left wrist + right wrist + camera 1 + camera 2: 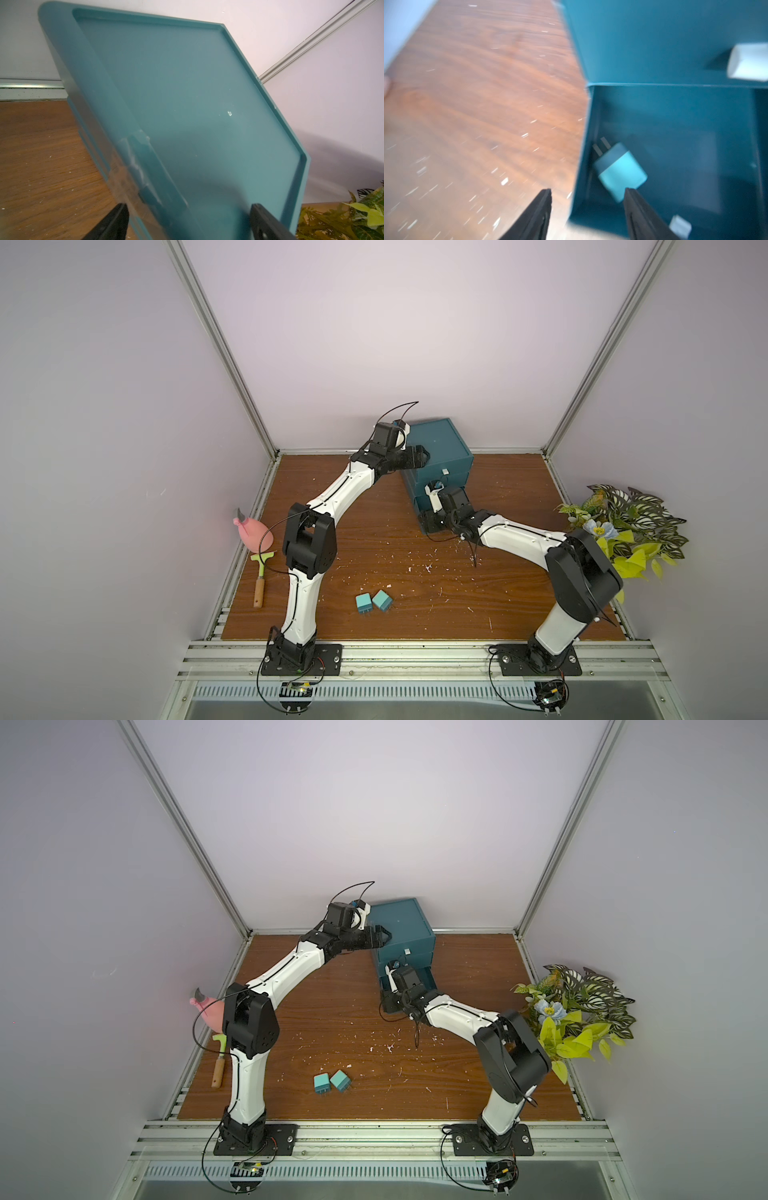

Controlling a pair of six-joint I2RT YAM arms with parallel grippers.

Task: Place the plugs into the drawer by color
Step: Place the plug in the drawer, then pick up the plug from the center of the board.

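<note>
The dark teal drawer (446, 443) (409, 919) stands at the back of the table with its bottom tray (675, 124) pulled out. One turquoise plug (620, 172) lies inside that tray, prongs toward the tray's side wall. My right gripper (588, 199) (433, 522) hangs open over the tray's side wall, with nothing between its fingers. My left gripper (190, 220) (419, 454) is open and straddles the chest's top left edge (116, 116). Two more turquoise plugs (364, 600) (382, 600) lie side by side on the table near the front, seen in both top views (321, 1083).
White tab handles (747, 62) (680, 226) show on the middle and bottom drawers. A pink toy (253, 535) and a green scraper (262, 576) lie at the table's left edge. A leafy plant (623, 531) stands at the right. White crumbs dot the wood.
</note>
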